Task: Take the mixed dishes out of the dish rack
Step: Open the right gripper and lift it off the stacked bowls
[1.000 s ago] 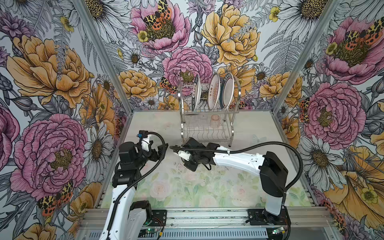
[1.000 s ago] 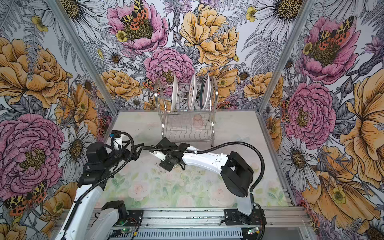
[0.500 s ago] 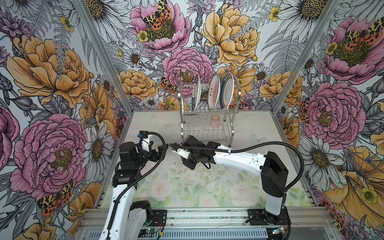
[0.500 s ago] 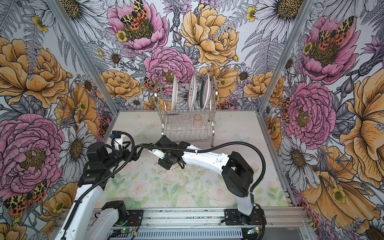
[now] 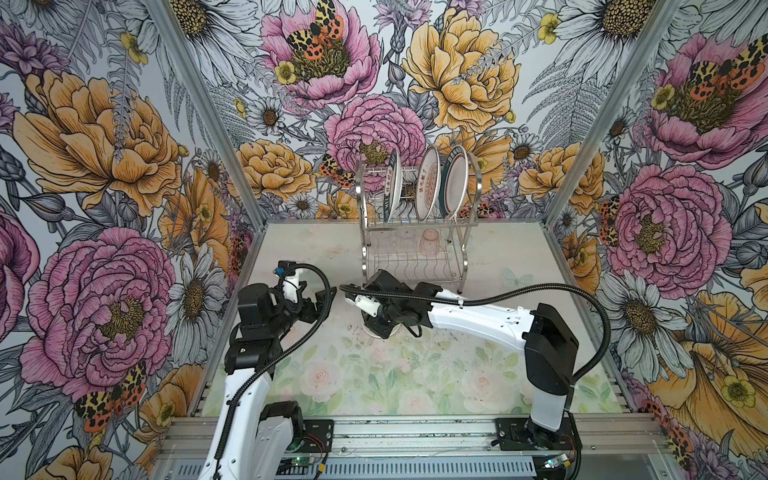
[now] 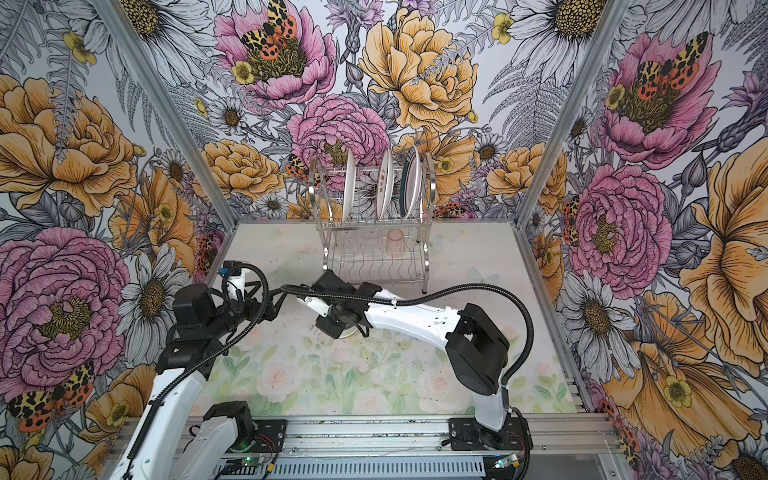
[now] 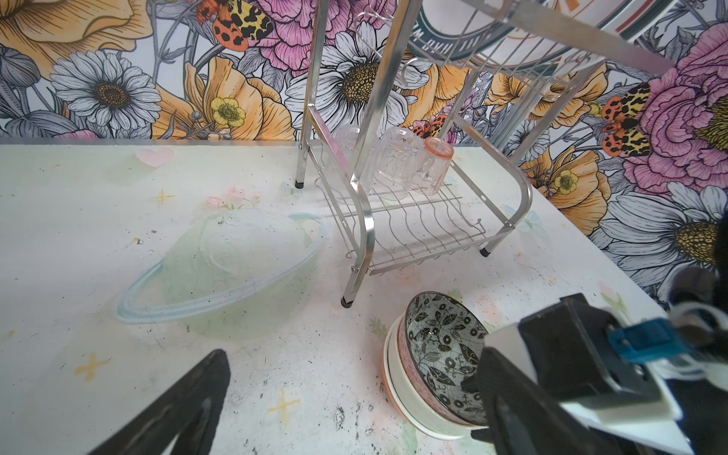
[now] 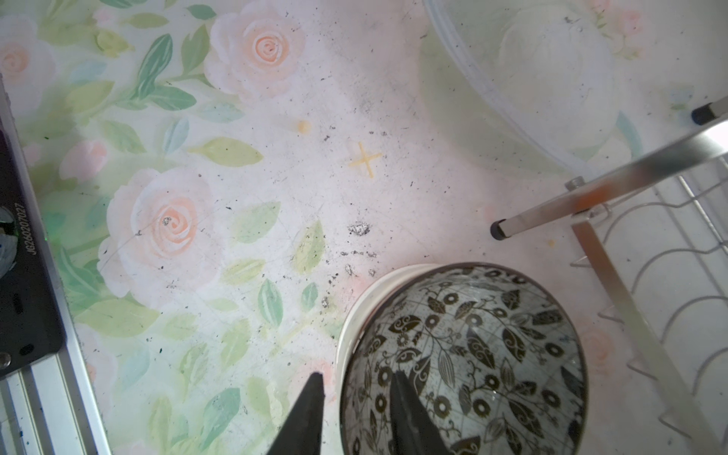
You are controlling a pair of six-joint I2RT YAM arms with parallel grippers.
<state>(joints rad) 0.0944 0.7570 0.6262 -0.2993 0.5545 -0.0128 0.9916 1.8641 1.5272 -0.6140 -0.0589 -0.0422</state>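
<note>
In both top views dish rack (image 5: 415, 253) stands far centre on the surface (image 5: 519, 257) with three plates (image 5: 429, 183) upright on top and open room either side; left gripper (image 5: 320, 301) jaws spread, empty. Left wrist: three cups (image 7: 398, 161) on the lower shelf, three stacked bowls (image 7: 437, 346) near the rack's leg. Right wrist: right gripper (image 8: 356, 380) jaws parted astride the top bowl (image 8: 472, 354) rim.

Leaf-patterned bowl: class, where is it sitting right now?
In the left wrist view the leaf bowl tops the bowl stack on the table, beside the rack's near leg; the right gripper straddles its rim.
</note>
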